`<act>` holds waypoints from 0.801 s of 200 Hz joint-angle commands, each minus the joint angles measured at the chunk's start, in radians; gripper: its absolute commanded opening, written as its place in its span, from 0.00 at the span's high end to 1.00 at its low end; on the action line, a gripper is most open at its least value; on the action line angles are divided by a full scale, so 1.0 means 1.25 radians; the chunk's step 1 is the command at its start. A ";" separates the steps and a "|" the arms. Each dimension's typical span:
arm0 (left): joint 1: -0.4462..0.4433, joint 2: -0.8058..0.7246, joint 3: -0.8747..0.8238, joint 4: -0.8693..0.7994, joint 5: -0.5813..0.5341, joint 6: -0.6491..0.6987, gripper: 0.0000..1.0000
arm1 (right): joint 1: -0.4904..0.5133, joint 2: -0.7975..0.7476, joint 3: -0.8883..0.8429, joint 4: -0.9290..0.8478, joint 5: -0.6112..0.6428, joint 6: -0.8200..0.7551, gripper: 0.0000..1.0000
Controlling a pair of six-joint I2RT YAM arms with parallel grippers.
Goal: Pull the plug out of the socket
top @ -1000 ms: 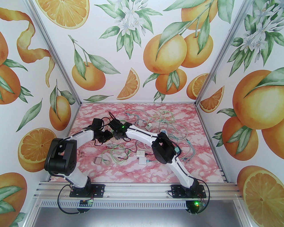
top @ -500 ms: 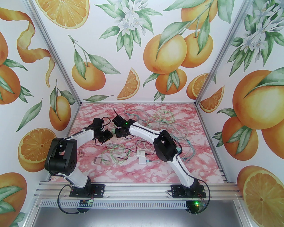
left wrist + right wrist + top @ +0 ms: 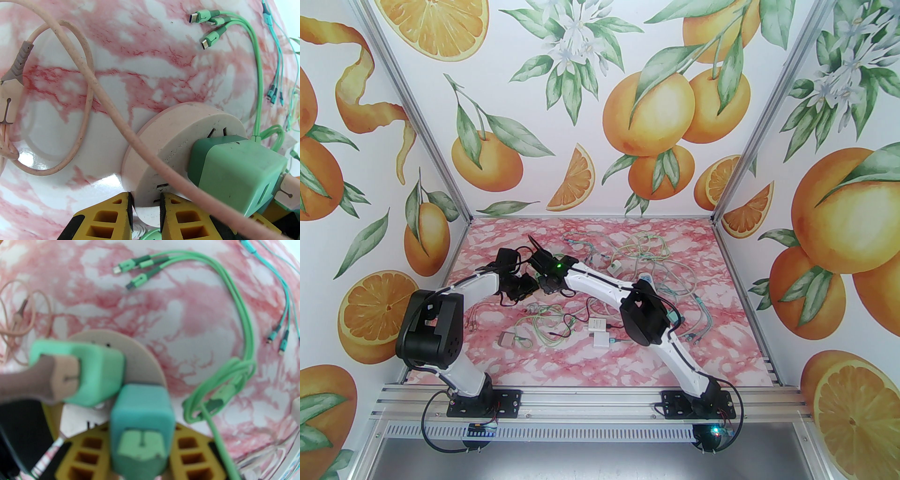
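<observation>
pale-pink speckled round socket disc [image 3: 178, 131]. mint-green cube plug [image 3: 239, 173], dark-green base. teal cube plug [image 3: 140, 413]. pink-and-white marbled tabletop [image 3: 152, 46]. walls [image 3: 600, 93]: orange-fruit, green-leaf print on white. three-headed cable [image 3: 247, 333] bright green.

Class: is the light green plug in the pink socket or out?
In: the light green plug sits flush against the pink socket's face.

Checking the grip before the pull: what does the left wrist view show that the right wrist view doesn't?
Left wrist: the left gripper pinches the rim of the round pink socket between its jaws, with the socket's empty slots visible. Right wrist: the right gripper holds a teal plug against that socket. Both: the socket, the light green plug on its face, the green three-headed cable.
</observation>
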 commanded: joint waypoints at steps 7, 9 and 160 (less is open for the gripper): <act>-0.020 0.069 -0.030 -0.056 -0.067 0.008 0.76 | 0.023 -0.015 0.027 -0.015 -0.009 -0.030 0.78; -0.020 0.069 -0.031 -0.056 -0.067 0.008 0.76 | 0.022 -0.017 0.026 -0.014 -0.011 -0.029 0.78; -0.037 0.075 -0.028 -0.060 -0.069 0.005 0.76 | 0.002 -0.037 0.008 -0.015 -0.036 -0.024 0.78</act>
